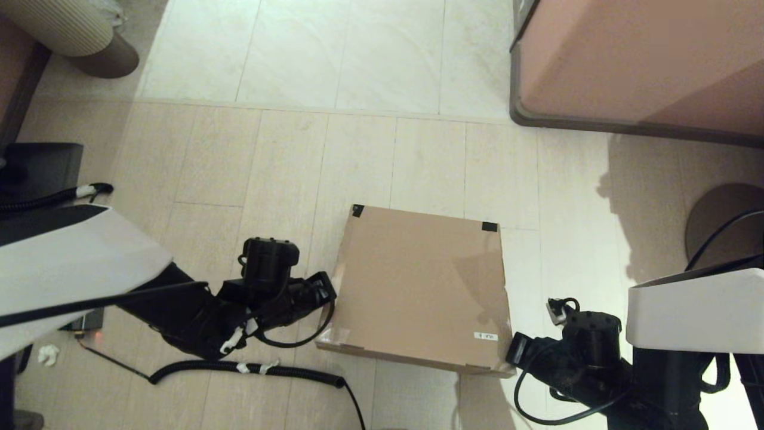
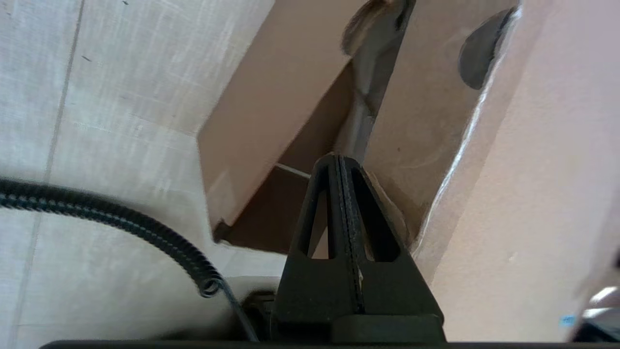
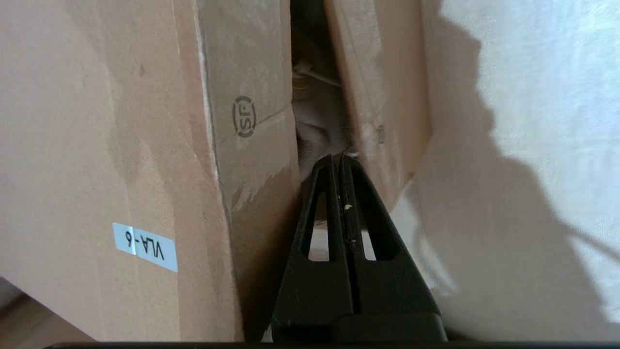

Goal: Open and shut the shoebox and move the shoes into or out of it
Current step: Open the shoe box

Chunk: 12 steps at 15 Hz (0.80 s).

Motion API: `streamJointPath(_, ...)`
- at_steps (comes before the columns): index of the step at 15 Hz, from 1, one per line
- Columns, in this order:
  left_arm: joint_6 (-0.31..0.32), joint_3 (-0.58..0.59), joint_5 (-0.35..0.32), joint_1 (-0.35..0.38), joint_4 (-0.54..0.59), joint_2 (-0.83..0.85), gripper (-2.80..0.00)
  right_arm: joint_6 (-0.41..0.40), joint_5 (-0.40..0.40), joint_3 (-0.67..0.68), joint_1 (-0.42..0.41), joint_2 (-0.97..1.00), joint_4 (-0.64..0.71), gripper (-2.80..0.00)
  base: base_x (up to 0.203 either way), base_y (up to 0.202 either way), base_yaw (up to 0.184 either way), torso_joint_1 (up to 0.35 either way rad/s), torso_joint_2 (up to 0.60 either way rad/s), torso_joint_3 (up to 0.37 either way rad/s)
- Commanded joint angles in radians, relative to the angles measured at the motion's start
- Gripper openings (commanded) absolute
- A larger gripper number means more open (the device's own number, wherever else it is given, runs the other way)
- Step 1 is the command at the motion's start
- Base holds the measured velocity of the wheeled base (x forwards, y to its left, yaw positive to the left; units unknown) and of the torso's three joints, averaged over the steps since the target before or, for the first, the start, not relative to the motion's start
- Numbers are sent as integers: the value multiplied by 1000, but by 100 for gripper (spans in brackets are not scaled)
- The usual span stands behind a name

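Observation:
The brown cardboard shoebox [image 1: 421,286] sits on the floor with its lid down, black tape [image 1: 489,226] on the far lid corners and a white label [image 1: 485,336] near the front right. My left gripper [image 1: 328,289] is shut at the box's left side, its tip [image 2: 339,157] poked into the gap between the lid's side flap and the box wall. My right gripper [image 1: 514,349] is shut at the front right corner, its tip [image 3: 339,157] wedged in the gap beside the lid flap [image 3: 252,121]. A pale rounded shape [image 3: 317,133] shows inside; the shoes are otherwise hidden.
A large pinkish cabinet [image 1: 638,60] stands at the back right. A coiled black cable [image 1: 250,367] lies on the floor before the box's left side. A ribbed round object [image 1: 71,30] is at the back left, a round brown base [image 1: 725,218] at the right.

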Motion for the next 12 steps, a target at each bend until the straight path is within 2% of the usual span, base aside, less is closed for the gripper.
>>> streamJointPath(1,-18,2,-4,-1,-4,-28,-280,40,16,7,0,-32,-10,-280,0,0,0,0,0,0)
streamJointPath(4,-75,0,-22,-1,-3,-47,-280,122,46,20,-3,-62,-10,-280,0,0,0,0,0,0)
streamJointPath(7,-105,-1,-28,-1,0,-60,-280,155,68,40,-15,-69,-10,-280,0,0,0,0,0,0)
streamJointPath(9,-132,-3,-46,0,2,-70,-280,219,94,55,-26,-101,-10,-280,0,0,0,0,0,0)
streamJointPath(12,-159,-4,-56,-1,5,-80,-280,280,199,103,-75,-167,-10,-280,0,0,0,0,0,0)
